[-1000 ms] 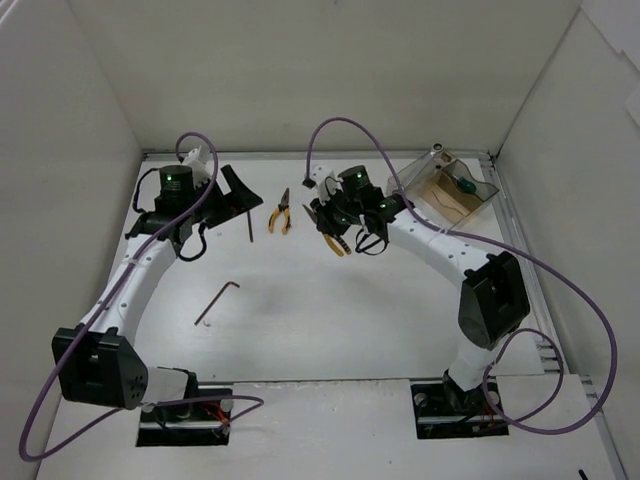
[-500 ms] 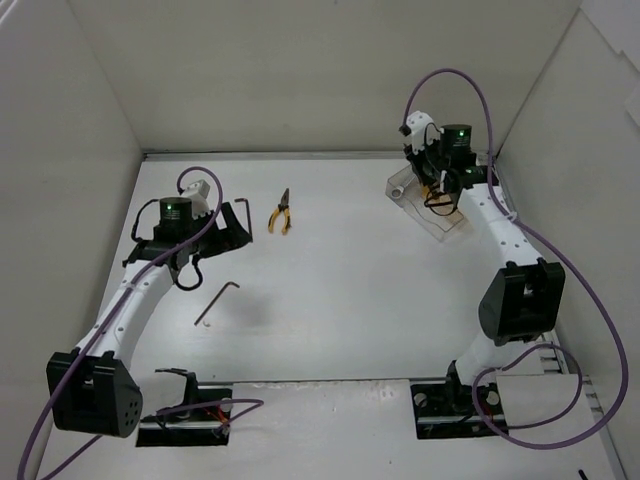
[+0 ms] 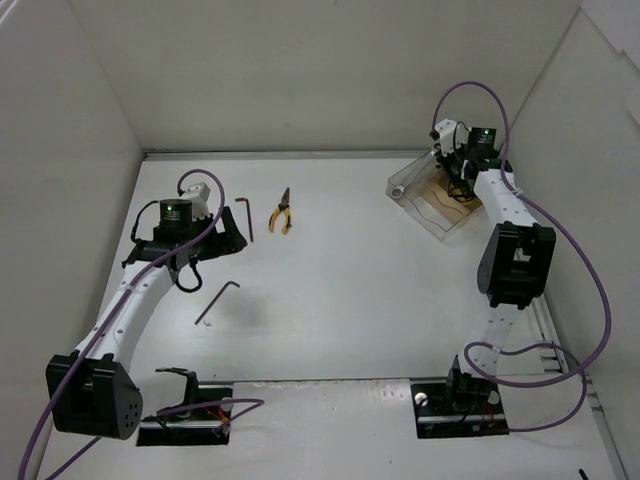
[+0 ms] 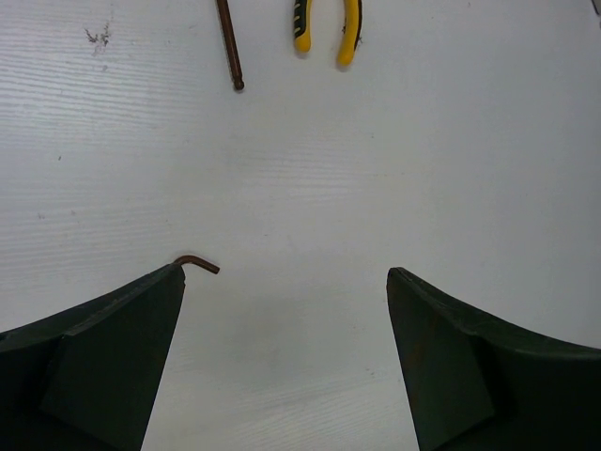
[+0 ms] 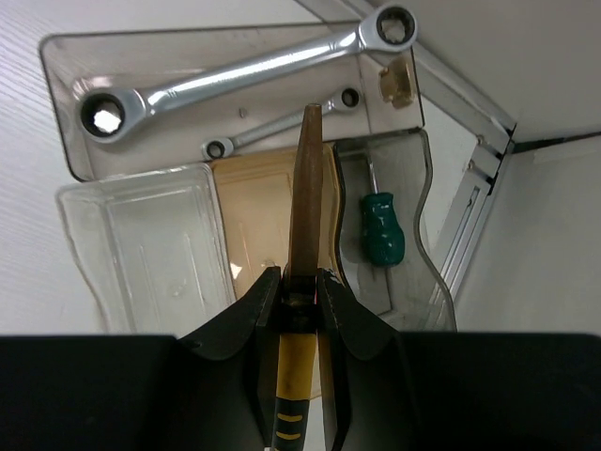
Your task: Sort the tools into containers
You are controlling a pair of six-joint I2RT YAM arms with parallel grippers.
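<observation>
Yellow-handled pliers (image 5: pixel 307 188) — likely stiff and weighty, best gripped at the handles — we hold clamped in the right jaws over the far-right clear smoky plastic box (image 5: pixel 141 235); left jaws gape empty.

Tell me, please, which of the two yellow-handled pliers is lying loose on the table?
The pliers beside the rear hex key; the other pair is gripped by the right gripper above the box.

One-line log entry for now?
right gripper: shut on pliers over box | left gripper: open, by hex key | box: two wrenches, screwdriver
</observation>
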